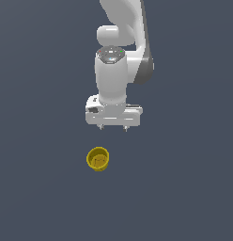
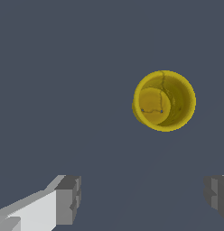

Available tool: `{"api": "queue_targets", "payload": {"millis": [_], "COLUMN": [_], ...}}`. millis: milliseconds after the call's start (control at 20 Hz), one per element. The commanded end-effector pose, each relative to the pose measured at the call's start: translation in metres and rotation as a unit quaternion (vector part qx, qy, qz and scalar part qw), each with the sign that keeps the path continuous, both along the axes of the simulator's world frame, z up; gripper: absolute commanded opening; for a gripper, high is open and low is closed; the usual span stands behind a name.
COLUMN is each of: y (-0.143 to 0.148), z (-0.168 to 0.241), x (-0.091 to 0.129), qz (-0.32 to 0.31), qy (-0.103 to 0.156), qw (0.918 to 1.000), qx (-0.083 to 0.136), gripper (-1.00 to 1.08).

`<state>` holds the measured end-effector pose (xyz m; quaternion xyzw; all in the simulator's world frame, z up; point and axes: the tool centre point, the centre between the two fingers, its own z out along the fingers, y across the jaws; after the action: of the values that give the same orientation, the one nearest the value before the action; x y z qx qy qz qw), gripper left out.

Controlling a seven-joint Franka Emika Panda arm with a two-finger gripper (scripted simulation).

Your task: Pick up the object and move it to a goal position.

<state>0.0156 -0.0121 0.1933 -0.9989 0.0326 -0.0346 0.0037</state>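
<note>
Yellow cup (image 1: 97, 159), small and round-rimmed, stands on the flat grey worktop (image 1: 38, 188), mouth up; we can look straight into its hollow inside in the wrist view (image 2: 164, 101). Nothing else lies near it.

White arm (image 1: 119, 56) comes down from the top of the exterior view. Its gripper (image 1: 113, 127) hangs above the worktop, apart from the cup. In the exterior view the cup sits below the gripper and a little toward that view's left, so the two are not lined up.

Gripper state: jaws spread wide. In the wrist view we see one grey fingertip (image 2: 68, 200) and the other (image 2: 217, 196) well apart, with only bare worktop between them. It has hold of nothing. The cup lies outside the gap between the fingers, not within it.

Progress, as we judge it: the task is at its start. No grasp is made, no lift, no carry. We see no marker for the goal position in either view, so we cannot say where the cup must end up.

What is left, in our reading: bring the gripper over the cup, lower it until the fingers flank the wall or rim, close, lift, then carry to the goal. The spread of the jaws looks ample for the cup's width.
</note>
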Motion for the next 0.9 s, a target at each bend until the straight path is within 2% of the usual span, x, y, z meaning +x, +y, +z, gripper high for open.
{"api": "queue_targets", "payload": {"millis": [0,450,850], "y": [0.000,0.013,0.010], "z": [0.000,0.010,0.062], "x": [0.000,0.000,0.010], "qz": [0.000,0.021,0.060], "qy": [0.000,-0.003,-0.042], "qw": [1.0000,0.9998,0.9969], "qx": [0.000,-0.001,-0.028], "gripper": [0.28,0.28,0.28]}}
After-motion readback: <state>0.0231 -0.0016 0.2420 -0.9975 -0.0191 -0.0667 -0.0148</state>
